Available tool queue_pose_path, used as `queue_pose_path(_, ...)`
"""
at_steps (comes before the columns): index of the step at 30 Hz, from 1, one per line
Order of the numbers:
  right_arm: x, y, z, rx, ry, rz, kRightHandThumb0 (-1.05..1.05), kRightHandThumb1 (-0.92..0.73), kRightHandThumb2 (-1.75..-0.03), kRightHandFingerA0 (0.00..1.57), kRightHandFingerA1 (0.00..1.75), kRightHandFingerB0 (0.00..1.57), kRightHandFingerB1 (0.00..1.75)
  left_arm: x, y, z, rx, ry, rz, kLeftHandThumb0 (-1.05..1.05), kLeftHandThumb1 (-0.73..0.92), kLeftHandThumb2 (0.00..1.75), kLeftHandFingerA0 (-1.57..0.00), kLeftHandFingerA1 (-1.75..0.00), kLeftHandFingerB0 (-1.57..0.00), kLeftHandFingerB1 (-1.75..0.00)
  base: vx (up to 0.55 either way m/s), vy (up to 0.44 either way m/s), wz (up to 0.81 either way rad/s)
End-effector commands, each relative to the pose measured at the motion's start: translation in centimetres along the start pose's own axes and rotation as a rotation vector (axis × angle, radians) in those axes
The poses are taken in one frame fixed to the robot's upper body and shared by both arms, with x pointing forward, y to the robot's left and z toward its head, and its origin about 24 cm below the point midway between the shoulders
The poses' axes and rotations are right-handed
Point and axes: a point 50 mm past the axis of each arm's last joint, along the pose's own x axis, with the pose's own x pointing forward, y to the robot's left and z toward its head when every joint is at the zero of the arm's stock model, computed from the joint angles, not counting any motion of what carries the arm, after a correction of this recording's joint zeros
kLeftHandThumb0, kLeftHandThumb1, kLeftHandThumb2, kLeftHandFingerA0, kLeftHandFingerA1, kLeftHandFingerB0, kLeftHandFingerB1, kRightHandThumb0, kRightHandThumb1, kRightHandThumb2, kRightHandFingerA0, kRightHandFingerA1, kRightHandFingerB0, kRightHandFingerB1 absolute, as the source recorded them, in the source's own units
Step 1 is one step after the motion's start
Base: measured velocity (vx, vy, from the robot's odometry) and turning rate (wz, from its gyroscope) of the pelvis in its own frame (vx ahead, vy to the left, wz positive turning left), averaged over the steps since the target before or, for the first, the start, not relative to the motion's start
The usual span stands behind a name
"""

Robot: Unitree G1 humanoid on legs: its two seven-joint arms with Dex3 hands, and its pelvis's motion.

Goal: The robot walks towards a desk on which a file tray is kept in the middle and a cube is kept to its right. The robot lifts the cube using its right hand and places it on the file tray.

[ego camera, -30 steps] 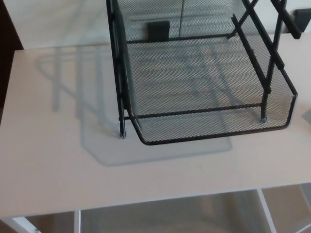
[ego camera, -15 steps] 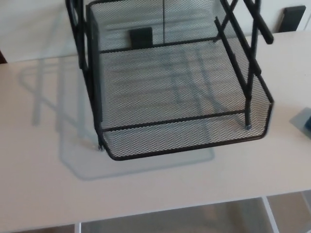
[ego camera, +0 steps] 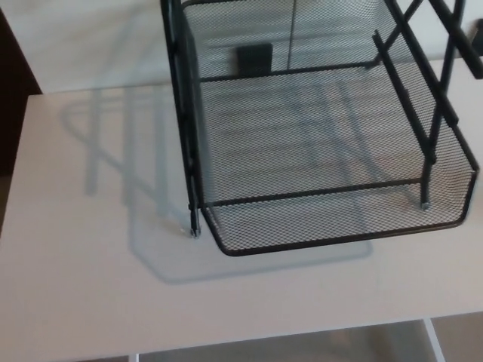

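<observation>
From my head view I am looking down on a pale table (ego camera: pixel 83 286) with the black wire-mesh file tray (ego camera: pixel 324 226) standing on it. The tray sits toward the table's right side, well away from its left edge, and its front right corner runs up to the right border of the picture. Its lower basket is open on top, and I can see nothing lying in the mesh bottom. The front wall faces the table's near edge with a bare strip of tabletop between them. A black upright post (ego camera: pixel 185 128) rises at the basket's left side from a small foot (ego camera: pixel 195 232) resting on the table, and a matching foot (ego camera: pixel 425 205) shows inside the front right corner. Crossed black braces (ego camera: pixel 434 75) climb out of frame at the upper right (an upper level, I think, but it is cut off). Through the rear mesh a small dark rectangle (ego camera: pixel 254 59) shows; I cannot tell what it is. The tray throws a grey shadow (ego camera: pixel 151 249) leftward and toward the near edge. Past the table's left edge is something dark brown (ego camera: pixel 11 113). The cube does not show in this view, so I cannot say where it lies. Neither my left hand nor my right hand is in the picture, so I cannot tell how the fingers stand or whether they hold anything.
</observation>
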Motion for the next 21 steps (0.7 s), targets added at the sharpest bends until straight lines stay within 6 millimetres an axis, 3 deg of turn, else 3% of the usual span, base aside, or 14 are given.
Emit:
queue_pose_path(1,-0.1,-0.8,0.3,0.027,-0.010,-0.023,-0.85,-0.55,-0.57,0.00,0.50,0.06,0.53,-0.1,0.2,0.0,-0.016,-0.022,0.004,-0.89,0.79,0.64,-0.12,-0.78,-0.25,-0.67,0.00,0.000,0.00)
queue_pose_path(3,-0.2,-0.9,0.4,-0.028,-0.019,-0.029,-0.88,-0.57,-0.58,0.00,0.59,0.04,0.55,-0.2,0.3,0.0,-0.027,-0.031,-0.006,-0.89,0.79,0.64,-0.11,-0.77,-0.23,-0.69,0.00,0.000,0.00)
queue_pose_path(4,-0.2,-1.0,0.5,-0.017,-0.031,-0.038,-0.90,-0.41,-0.82,0.00,0.56,0.05,0.53,-0.2,0.2,-0.1,-0.018,-0.025,-0.003,-0.90,0.80,0.63,-0.13,-0.77,-0.24,-0.69,0.00,0.000,0.00)
queue_pose_path(5,-0.2,-0.9,0.4,0.028,-0.047,-0.032,-0.86,-0.54,-0.57,0.00,0.48,0.05,0.52,-0.1,0.2,-0.2,-0.020,-0.023,-0.001,-0.92,0.60,0.93,-0.18,-0.71,-0.24,-0.66,0.00,0.000,0.00)
queue_pose_path(7,-0.2,-0.9,0.3,0.041,-0.055,-0.032,-0.90,-0.55,-0.58,0.00,0.49,0.05,0.55,-0.1,0.2,-0.2,-0.023,-0.025,0.000,-0.89,0.79,0.64,-0.13,-0.80,-0.25,-0.69,0.00,0.000,0.00)
queue_pose_path(10,-0.2,-1.2,0.4,-0.094,-0.025,-0.065,-0.93,-0.60,-0.61,0.00,0.63,0.04,0.55,-0.1,0.2,-0.2,-0.048,-0.032,-0.001,-0.88,0.78,0.65,-0.15,-0.77,-0.22,-0.68,0.00,0.000,0.00)
queue_pose_path(11,-0.2,-1.5,0.4,-0.070,-0.014,-0.081,-0.93,-0.44,-0.81,0.00,0.52,0.06,0.53,-0.1,0.2,-0.2,-0.019,-0.023,0.007,-0.93,0.60,0.96,-0.18,-0.72,-0.25,-0.67,0.00,0.000,0.00)
queue_pose_path(14,-0.6,-3.0,0.8,0.013,-0.003,-0.141,-0.79,-0.58,-0.58,0.00,0.57,0.07,0.46,-0.1,0.2,-0.2,-0.021,-0.025,0.008,-0.90,0.81,0.63,-0.15,-0.79,-0.26,-0.71,0.00,0.000,0.00)
queue_pose_path(15,-0.9,-4.5,0.9,0.393,-0.011,-0.198,-0.51,-0.31,-0.94,0.00,0.60,0.00,0.53,-0.1,0.3,-0.3,-0.022,-0.023,0.010,-0.93,0.61,0.96,-0.20,-0.72,-0.26,-0.69,0.00,0.000,0.00)
queue_pose_path(16,-1.4,-5.8,1.0,0.681,-0.060,-0.220,-0.60,-0.47,-0.70,0.00,0.50,0.00,0.34,-0.2,0.4,-0.4,-0.040,-0.028,0.014,-0.93,0.60,0.93,-0.22,-0.73,-0.26,-0.68,0.00,0.000,0.00)
queue_pose_path(18,-2.1,-7.4,1.1,0.617,-0.039,-0.266,-0.66,-0.54,-0.73,0.00,0.37,0.02,0.16,-0.2,0.4,-0.2,-0.039,-0.033,0.018,-0.93,0.61,0.95,-0.23,-0.73,-0.27,-0.68,0.00,0.000,0.00)
queue_pose_path(19,-2.5,-8.3,1.2,0.651,-0.053,-0.308,-0.68,-0.56,-0.77,0.00,0.30,0.02,0.09,-0.2,0.4,-0.1,-0.088,-0.046,0.017,-0.91,0.80,0.63,-0.21,-0.80,-0.26,-0.69,0.00,0.000,0.00)
queue_pose_path(20,-2.8,-9.2,1.4,0.801,-0.061,-0.348,-0.61,-0.61,-0.62,0.00,0.28,0.00,0.15,-0.3,0.5,0.0,-0.088,-0.053,0.011,-0.97,0.61,0.93,-0.24,-0.75,-0.26,-0.68,0.00,0.000,0.00)
queue_pose_path(21,-3.2,-10.1,1.7,0.934,-0.110,-0.375,-0.61,-0.61,-0.60,0.00,0.65,0.00,0.06,-0.3,0.5,0.3,-0.100,-0.073,0.008,-0.98,0.62,0.94,-0.24,-0.75,-0.25,-0.68,0.00,0.000,0.00)
